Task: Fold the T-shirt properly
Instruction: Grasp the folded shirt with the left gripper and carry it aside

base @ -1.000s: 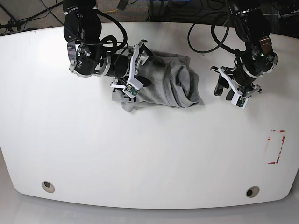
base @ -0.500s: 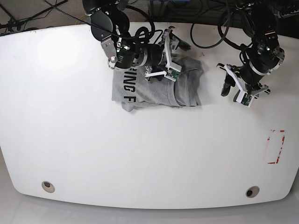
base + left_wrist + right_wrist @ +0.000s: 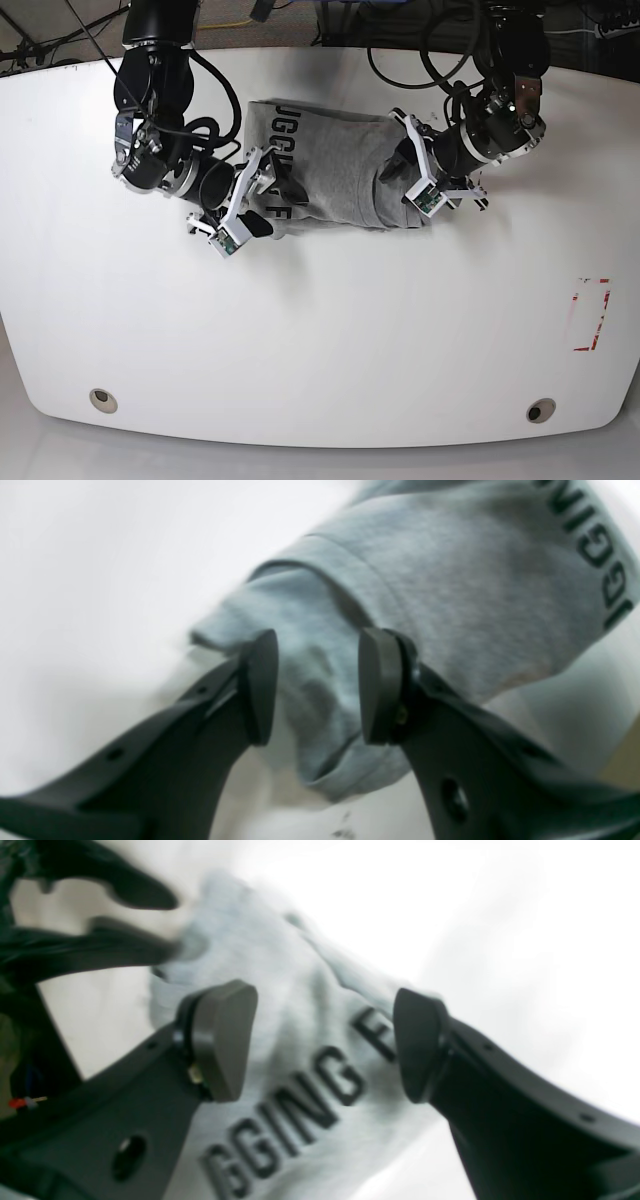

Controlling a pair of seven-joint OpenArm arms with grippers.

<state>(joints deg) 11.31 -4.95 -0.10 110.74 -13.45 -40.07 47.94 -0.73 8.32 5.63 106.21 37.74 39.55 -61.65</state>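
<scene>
We flank the crumpled heather-grey cotton T-shirt (image 3: 335, 175) on the white table (image 3: 300, 330) — its length runs between our spread, empty right gripper (image 3: 252, 205) and left gripper (image 3: 412, 182).

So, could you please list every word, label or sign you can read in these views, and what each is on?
"GGING F": black block letters on the T-shirt, right wrist view; both ends of the print are cut off.
"IGGIN": the same print at the frame edge in the left wrist view, blurred and partial.
Red markings on the table: no readable text.
</scene>
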